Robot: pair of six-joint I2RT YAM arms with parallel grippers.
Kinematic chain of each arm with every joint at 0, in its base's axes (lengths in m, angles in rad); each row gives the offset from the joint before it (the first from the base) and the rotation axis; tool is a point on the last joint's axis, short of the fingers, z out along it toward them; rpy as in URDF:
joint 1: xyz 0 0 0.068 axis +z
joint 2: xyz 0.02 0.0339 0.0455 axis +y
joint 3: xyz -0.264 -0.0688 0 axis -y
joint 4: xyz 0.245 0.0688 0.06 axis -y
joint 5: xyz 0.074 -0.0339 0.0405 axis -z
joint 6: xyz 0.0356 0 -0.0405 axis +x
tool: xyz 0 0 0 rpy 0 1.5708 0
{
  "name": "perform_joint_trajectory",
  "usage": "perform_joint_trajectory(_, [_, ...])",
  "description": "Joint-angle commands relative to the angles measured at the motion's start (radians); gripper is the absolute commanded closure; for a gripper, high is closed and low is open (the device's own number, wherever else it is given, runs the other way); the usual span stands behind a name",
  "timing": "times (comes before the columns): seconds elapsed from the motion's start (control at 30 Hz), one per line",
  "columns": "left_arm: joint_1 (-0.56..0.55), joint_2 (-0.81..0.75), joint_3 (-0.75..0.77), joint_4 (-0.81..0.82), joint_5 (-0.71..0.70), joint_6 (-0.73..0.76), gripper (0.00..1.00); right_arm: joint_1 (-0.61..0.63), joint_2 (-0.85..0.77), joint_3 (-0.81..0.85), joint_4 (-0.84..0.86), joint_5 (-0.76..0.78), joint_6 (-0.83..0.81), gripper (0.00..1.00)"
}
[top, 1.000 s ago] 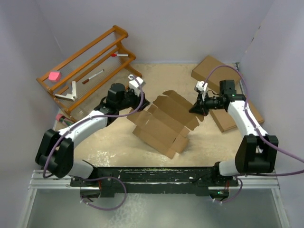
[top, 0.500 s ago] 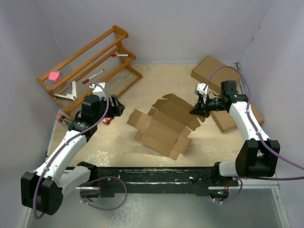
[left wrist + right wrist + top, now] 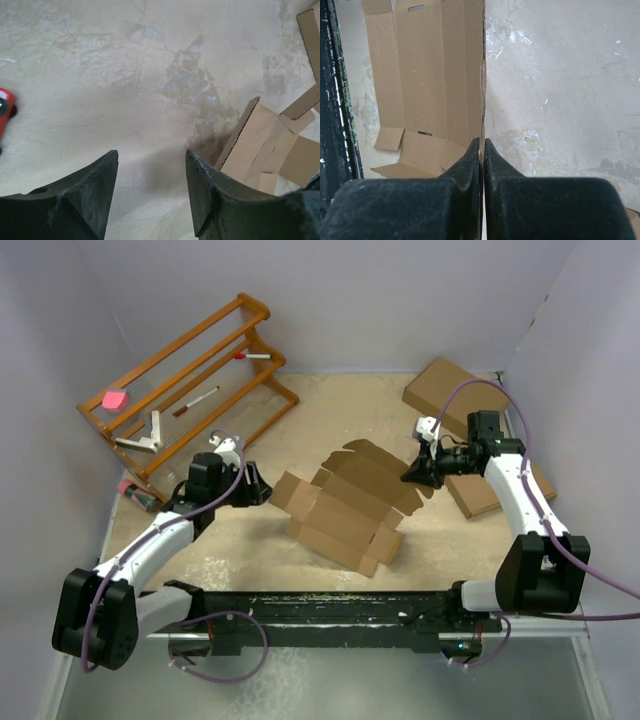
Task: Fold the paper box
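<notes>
The paper box (image 3: 345,502) is a brown die-cut cardboard sheet, partly folded, lying mid-table; it also shows in the right wrist view (image 3: 427,85) and at the right of the left wrist view (image 3: 270,145). My right gripper (image 3: 412,471) is shut on the sheet's right edge, the thin cardboard pinched between its fingers (image 3: 482,142). My left gripper (image 3: 254,486) hovers just left of the sheet's left flap, jaws open with only bare table between them (image 3: 151,155).
A wooden rack (image 3: 190,380) with markers and a pink block stands at the back left. Ready-made brown boxes (image 3: 450,390) lie at the back right. A small red object (image 3: 4,110) lies on the table left of my left gripper.
My left arm pulled back from the sheet to the left, then came partway back toward its left flap, jaws open. The right gripper kept its hold and barely moved.
</notes>
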Motion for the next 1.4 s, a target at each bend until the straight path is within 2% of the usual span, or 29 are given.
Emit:
perform_joint_trajectory(0.0, [0.003, 0.023, -0.032, 0.144, 0.122, -0.033, 0.41, -0.006, -0.004, 0.045, -0.023, -0.045, -0.026, 1.00])
perform_joint_trajectory(0.27, [0.003, 0.025, -0.097, 0.204, 0.178, -0.069, 0.42, -0.006, -0.003, 0.049, -0.031, -0.048, -0.034, 1.00])
perform_joint_trajectory(0.47, [0.003, -0.020, -0.093, 0.160, 0.132, -0.077, 0.41, -0.009, -0.004, 0.051, -0.030, -0.049, -0.027, 1.00])
perform_joint_trajectory(0.67, [0.003, -0.235, -0.117, 0.008, -0.006, -0.126, 0.45, -0.017, -0.036, 0.073, -0.028, -0.030, 0.005, 1.00])
perform_joint_trajectory(0.8, [0.003, -0.379, -0.152, -0.044, 0.032, -0.178, 0.45, -0.017, -0.070, 0.120, -0.011, 0.001, 0.039, 1.00])
perform_joint_trajectory(0.9, [0.003, -0.445, -0.158, -0.016, 0.098, -0.199, 0.44, -0.016, -0.064, 0.163, -0.043, 0.024, 0.028, 1.00])
perform_joint_trajectory(1.07, [0.004, -0.487, -0.089, 0.045, 0.178, -0.175, 0.41, -0.017, -0.026, 0.227, -0.097, 0.048, -0.001, 1.00])
perform_joint_trajectory(1.27, [0.004, -0.436, 0.016, 0.162, 0.306, -0.152, 0.41, -0.017, -0.012, 0.294, -0.153, -0.010, 0.015, 1.00])
perform_joint_trajectory(1.33, [0.003, -0.384, 0.101, 0.218, 0.330, -0.098, 0.37, -0.016, -0.017, 0.348, -0.255, -0.025, -0.076, 1.00])
perform_joint_trajectory(1.37, [0.003, -0.349, 0.217, 0.185, 0.326, -0.041, 0.36, -0.016, -0.018, 0.376, -0.286, -0.025, -0.112, 1.00])
